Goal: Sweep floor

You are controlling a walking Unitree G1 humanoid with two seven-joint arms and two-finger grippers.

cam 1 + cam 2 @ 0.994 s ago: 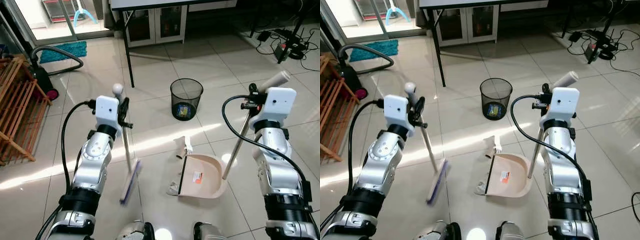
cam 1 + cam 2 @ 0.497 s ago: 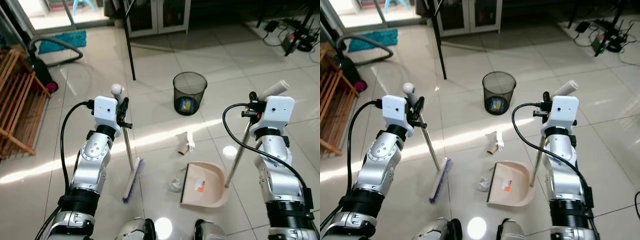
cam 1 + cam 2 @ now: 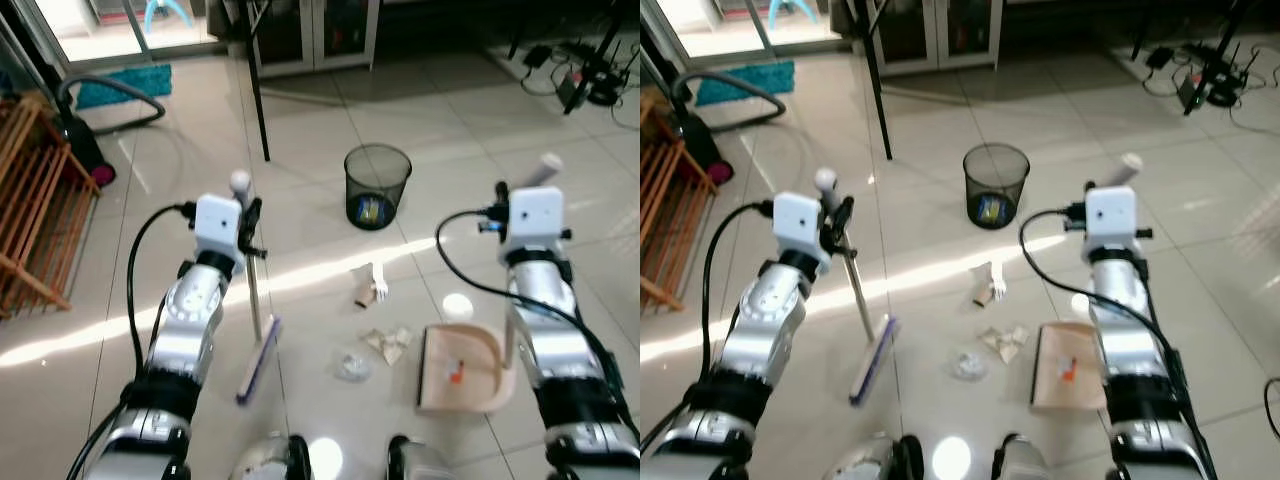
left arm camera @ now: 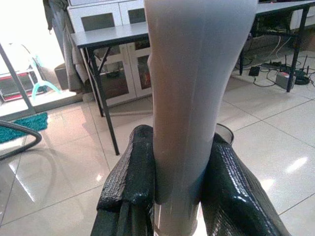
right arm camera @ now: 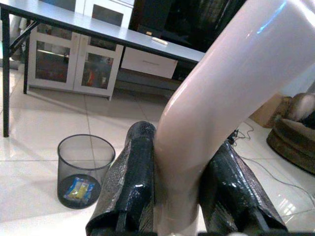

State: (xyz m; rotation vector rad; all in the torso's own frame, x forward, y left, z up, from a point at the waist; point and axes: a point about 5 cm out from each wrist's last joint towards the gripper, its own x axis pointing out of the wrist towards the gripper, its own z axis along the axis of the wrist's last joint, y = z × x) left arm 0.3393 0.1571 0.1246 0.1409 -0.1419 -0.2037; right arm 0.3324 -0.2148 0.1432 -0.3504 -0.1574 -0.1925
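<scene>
Left gripper [image 4: 179, 182] clamped on the broom handle [image 3: 252, 290], shaft near upright, bristle head [image 3: 257, 347] on the tiles lying lengthwise away from the robot, right gripper [image 5: 179, 184] gripping the dustpan handle [image 5: 221, 93], dustpan [image 3: 460, 367] mouth facing left toward crumpled litter [image 3: 386, 342], mesh bin [image 3: 377, 185] beyond

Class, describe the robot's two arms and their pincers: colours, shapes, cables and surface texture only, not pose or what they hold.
Both arms are silver, built of rounded jointed segments with black bands lower down. Each ends in a white box-shaped wrist block. A black cable loops from each block back along the arm. The left pincer and right pincer each have two long black fingers with a finely textured, rubbery-looking surface.
</scene>
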